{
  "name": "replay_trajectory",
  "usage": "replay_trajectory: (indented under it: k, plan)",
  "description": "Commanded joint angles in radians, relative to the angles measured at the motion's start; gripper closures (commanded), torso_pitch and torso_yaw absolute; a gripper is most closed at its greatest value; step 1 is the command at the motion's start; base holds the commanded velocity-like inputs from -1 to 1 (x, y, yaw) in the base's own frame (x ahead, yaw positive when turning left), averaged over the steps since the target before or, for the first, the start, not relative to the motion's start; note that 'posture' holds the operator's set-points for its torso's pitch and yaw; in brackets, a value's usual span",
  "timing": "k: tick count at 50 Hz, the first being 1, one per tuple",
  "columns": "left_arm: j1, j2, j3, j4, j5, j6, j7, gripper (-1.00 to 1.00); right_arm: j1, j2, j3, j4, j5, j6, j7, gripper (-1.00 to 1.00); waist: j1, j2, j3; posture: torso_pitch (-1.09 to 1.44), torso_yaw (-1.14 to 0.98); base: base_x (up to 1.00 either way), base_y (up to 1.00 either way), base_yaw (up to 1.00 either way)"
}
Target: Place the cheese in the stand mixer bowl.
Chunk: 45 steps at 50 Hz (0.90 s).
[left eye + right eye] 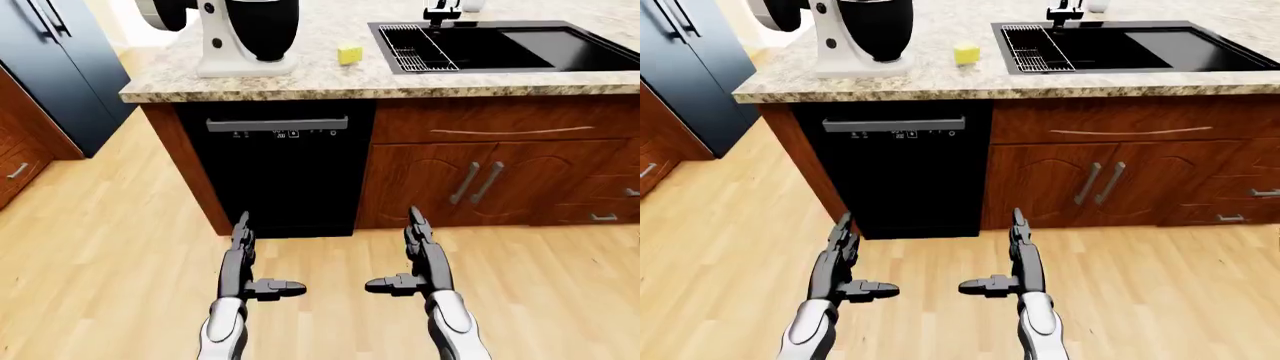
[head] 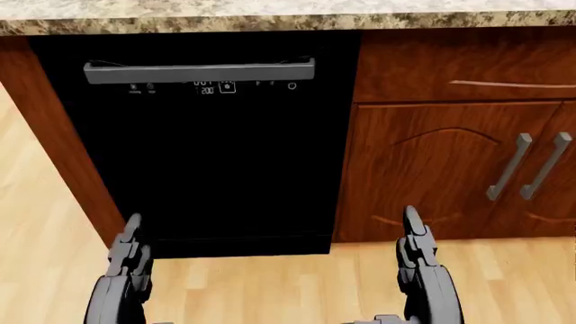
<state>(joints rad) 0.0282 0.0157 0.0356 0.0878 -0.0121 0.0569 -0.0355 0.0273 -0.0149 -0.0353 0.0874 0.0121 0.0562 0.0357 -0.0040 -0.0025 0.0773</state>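
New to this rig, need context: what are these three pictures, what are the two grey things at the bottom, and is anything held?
These are simulator renders from three cameras on a humanoid robot's head, looking down over its own arms. The grey things are its three-finger hands: the left hand and the right hand, both open and empty, low over the wooden floor. The two eye views show a granite counter carrying a stand mixer with a dark bowl, a small yellow cheese to its right, and a black sink. The head view looks lower, mostly at the black dishwasher and wooden cabinet doors.
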Motion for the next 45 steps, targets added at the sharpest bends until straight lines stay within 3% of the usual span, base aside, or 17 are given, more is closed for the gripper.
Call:
replay_trajectory:
  k: [1, 3, 4, 5, 7, 8, 21, 28, 42, 43, 45]
  plan:
    - [-0.034, 0.009, 0.004, -0.114, -0.003, -0.034, -0.003, -1.0, -0.039, -0.002, 0.005, -0.097, 0.002, -0.046, 0.001, -1.0, -0.002, -0.008, -0.001, 0.0, 0.0, 0.0, 0.0, 0.0]
    - [-0.033, 0.008, 0.003, -0.141, 0.001, -0.016, -0.004, -1.0, -0.041, -0.003, 0.006, -0.111, -0.003, -0.038, -0.001, -1.0, 0.008, -0.001, -0.063, 0.0, 0.0, 0.0, 0.0, 0.0]
    - [-0.033, 0.008, 0.003, -0.149, 0.003, -0.01, -0.004, -1.0, -0.043, -0.004, 0.004, -0.11, -0.003, -0.043, 0.0, -1.0, 0.008, 0.0, -0.052, 0.0, 0.0, 0.0, 0.0, 0.0]
    - [-0.036, 0.008, 0.003, -0.148, 0.004, -0.008, -0.005, -1.0, -0.041, -0.003, 0.005, -0.12, -0.003, -0.047, 0.001, -1.0, 0.006, -0.008, -0.019, 0.0, 0.0, 0.0, 0.0, 0.0]
    - [-0.04, 0.008, 0.003, -0.157, 0.007, 0.002, -0.005, -1.0, -0.043, -0.001, 0.009, -0.134, -0.008, -0.046, -0.002, -1.0, 0.008, -0.007, -0.07, 0.0, 0.0, 0.0, 0.0, 0.0]
    - [-0.043, 0.009, 0.003, -0.169, 0.009, 0.013, -0.005, -1.0, -0.049, -0.001, 0.011, -0.139, -0.012, -0.045, -0.002, -1.0, 0.009, -0.006, -0.075, 0.0, 0.0, 0.0, 0.0, 0.0]
    - [-0.09, 0.023, 0.025, -0.445, 0.013, 0.239, -0.005, -1.0, -0.102, -0.013, 0.013, -0.37, -0.068, 0.135, 0.004, -1.0, 0.008, -0.002, -0.092, 0.0, 0.0, 0.0, 0.0, 0.0]
    - [-0.167, 0.037, 0.038, -0.62, 0.002, 0.422, -0.006, -1.0, -0.161, -0.027, 0.0, -0.492, -0.097, 0.263, 0.013, -1.0, 0.009, -0.002, -0.094, 0.0, 0.0, 0.0, 0.0, 0.0]
    - [-0.159, 0.033, 0.028, -0.649, 0.013, 0.42, -0.01, -1.0, -0.163, -0.02, 0.004, -0.563, -0.118, 0.287, 0.019, -1.0, 0.008, -0.001, -0.077, 0.0, 0.0, 0.01, 0.0, 0.0]
    - [-0.171, 0.035, 0.032, -0.674, 0.01, 0.455, -0.01, -1.0, -0.163, -0.02, 0.005, -0.561, -0.119, 0.286, 0.019, -1.0, 0.008, 0.004, -0.091, 0.0, 0.0, 0.06, 0.0, 0.0]
    - [-0.167, 0.035, 0.033, -0.671, 0.01, 0.449, -0.011, -1.0, -0.161, -0.02, 0.005, -0.558, -0.118, 0.279, 0.018, -1.0, 0.008, 0.007, -0.068, 0.0, 0.0, 0.06, 0.0, 0.0]
